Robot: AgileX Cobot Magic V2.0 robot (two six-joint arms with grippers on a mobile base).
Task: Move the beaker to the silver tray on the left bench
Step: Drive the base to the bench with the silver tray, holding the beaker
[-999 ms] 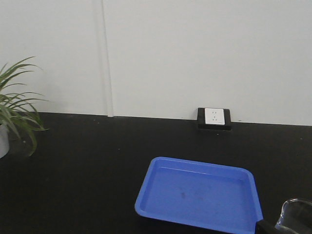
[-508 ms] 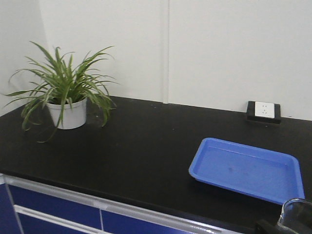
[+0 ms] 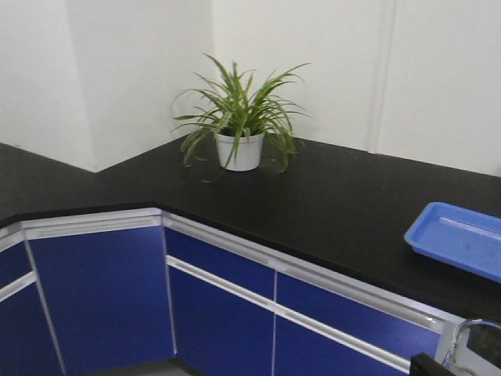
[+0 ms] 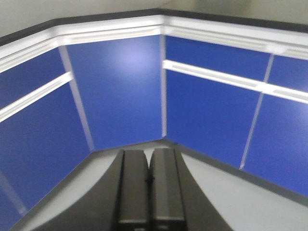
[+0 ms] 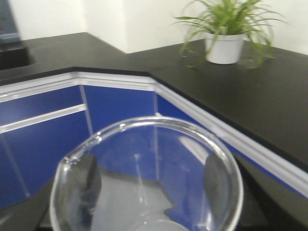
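My right gripper (image 5: 147, 180) is shut on the clear glass beaker (image 5: 144, 144); its dark fingers (image 5: 89, 180) press on both sides of the glass. The beaker's rim also shows at the bottom right of the front view (image 3: 473, 341). My left gripper (image 4: 149, 166) is shut and empty, held low in front of the blue cabinet doors (image 4: 120, 91). The left bench (image 3: 47, 184) with its matte black top meets the corner at the left of the front view. The silver tray is out of view.
A potted green plant (image 3: 239, 125) stands on the black bench top near the corner, also in the right wrist view (image 5: 226, 33). A blue plastic tray (image 3: 458, 239) lies at the right edge. Blue cabinet doors with white rails (image 3: 102, 290) run below both benches.
The front view has swung left: the blue tray and plant have slid to the right, and the bench corner with its cabinets has come into view. The beaker stays in my right gripper.
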